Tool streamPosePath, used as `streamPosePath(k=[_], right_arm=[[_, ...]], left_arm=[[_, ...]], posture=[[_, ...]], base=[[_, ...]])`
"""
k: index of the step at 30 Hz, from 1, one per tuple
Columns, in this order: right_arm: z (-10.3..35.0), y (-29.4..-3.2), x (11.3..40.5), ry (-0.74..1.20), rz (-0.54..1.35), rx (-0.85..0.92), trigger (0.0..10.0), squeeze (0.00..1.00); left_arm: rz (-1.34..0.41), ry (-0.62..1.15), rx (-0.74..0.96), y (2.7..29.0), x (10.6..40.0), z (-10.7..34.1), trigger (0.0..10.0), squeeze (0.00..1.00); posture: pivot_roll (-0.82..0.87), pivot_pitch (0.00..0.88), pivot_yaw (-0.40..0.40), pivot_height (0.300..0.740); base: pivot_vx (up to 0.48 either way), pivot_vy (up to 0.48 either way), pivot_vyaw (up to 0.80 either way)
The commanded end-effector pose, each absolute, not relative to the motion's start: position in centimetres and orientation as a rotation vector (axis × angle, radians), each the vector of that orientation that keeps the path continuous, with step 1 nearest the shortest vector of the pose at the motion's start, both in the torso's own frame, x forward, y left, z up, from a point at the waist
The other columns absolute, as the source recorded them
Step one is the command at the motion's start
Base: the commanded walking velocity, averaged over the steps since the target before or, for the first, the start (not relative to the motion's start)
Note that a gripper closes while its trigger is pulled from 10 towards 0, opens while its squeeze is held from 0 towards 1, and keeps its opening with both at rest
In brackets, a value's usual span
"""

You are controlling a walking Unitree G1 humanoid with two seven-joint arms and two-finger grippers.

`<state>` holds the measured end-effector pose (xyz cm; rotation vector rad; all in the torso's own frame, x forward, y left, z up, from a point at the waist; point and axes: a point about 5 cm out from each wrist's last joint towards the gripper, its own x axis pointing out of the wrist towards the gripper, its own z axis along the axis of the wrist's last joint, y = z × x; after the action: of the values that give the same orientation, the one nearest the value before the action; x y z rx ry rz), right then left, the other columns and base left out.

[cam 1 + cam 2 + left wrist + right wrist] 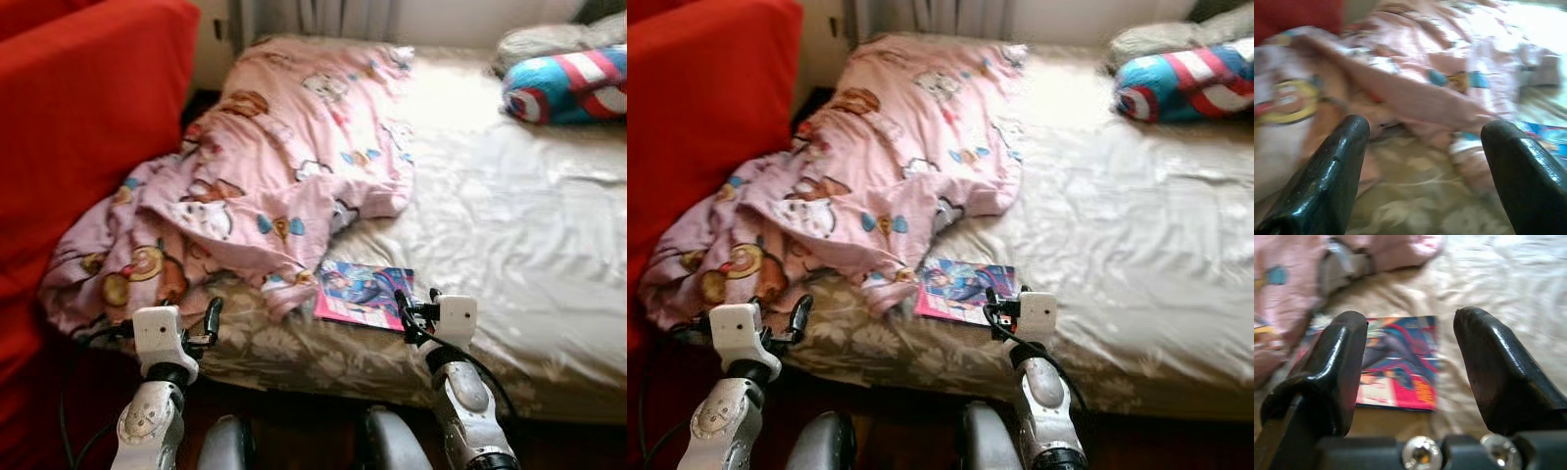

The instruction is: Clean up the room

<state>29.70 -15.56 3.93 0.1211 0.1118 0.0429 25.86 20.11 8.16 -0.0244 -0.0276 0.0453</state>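
Observation:
A colourful comic book lies flat near the front edge of the bed, just below the hem of a crumpled pink cartoon blanket. My right gripper hovers open at the book's right corner; in the right wrist view the book lies between and beyond the fingers. My left gripper is open too, held at the bed's front edge below the blanket's bunched end.
A red sofa stands close against the bed's left side. A blue, red and white striped pillow lies at the far right of the bed, with a grey one behind it. White sheet covers the right half.

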Motion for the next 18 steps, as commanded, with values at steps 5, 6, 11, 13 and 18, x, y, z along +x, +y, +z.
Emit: streamPosePath(k=[5,6,11,13,18], right_arm=[[3.47,-15.68,29.31,0.127,0.033,0.128,10.0,0.00],[3.48,-15.61,29.31,0.127,0.035,0.129,10.0,0.00],[3.50,-15.53,29.31,0.125,0.040,0.131,10.0,0.00],[3.51,-15.51,29.30,0.123,0.043,0.130,10.0,0.00],[3.49,-15.50,29.29,0.124,0.043,0.130,10.0,0.00]], left_arm=[[0.038,-0.032,-0.001,20.08,25.72,8.33,10.0,0.00],[0.038,-0.032,-0.001,20.09,25.70,8.33,10.0,0.00],[0.038,-0.033,0.001,20.10,25.71,8.37,10.0,0.00],[0.038,-0.034,0.001,20.12,25.70,8.40,10.0,0.00],[0.037,-0.034,0.000,20.11,25.71,8.39,10.0,0.00]], posture=[[-0.01,0.162,-0.040,0.614],[-0.01,0.163,-0.039,0.614],[-0.01,0.163,-0.039,0.614],[-0.01,0.164,-0.038,0.614],[-0.01,0.163,-0.037,0.614]], base=[[0.000,0.000,0.00],[0.000,0.000,0.00],[0.000,0.000,0.00],[0.000,0.000,0.00],[0.000,0.000,0.00]])
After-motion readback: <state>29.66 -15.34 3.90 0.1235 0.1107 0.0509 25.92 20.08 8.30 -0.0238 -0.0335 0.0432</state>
